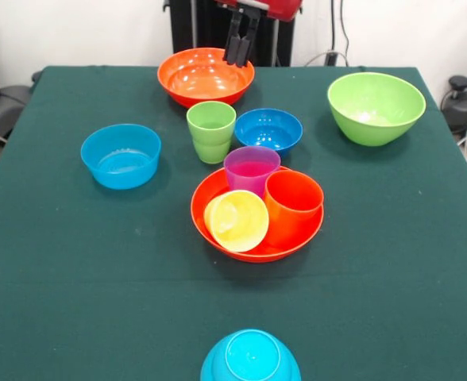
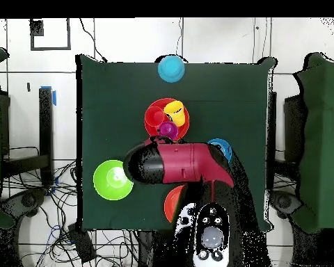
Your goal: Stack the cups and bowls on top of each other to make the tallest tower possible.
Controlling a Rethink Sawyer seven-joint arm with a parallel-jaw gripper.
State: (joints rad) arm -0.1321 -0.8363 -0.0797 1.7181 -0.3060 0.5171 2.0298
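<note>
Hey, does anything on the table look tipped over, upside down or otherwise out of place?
Yes. The yellow plastic cup lies on its side inside the large orange plastic bowl at mid-table, beside the upright purple cup and orange cup. The light blue bowl at the near edge sits upside down.

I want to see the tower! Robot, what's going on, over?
Gripper empty, above mid-table. Purple cup, orange cup and tipped yellow cup sit in near orange bowl. No tower yet.
</note>
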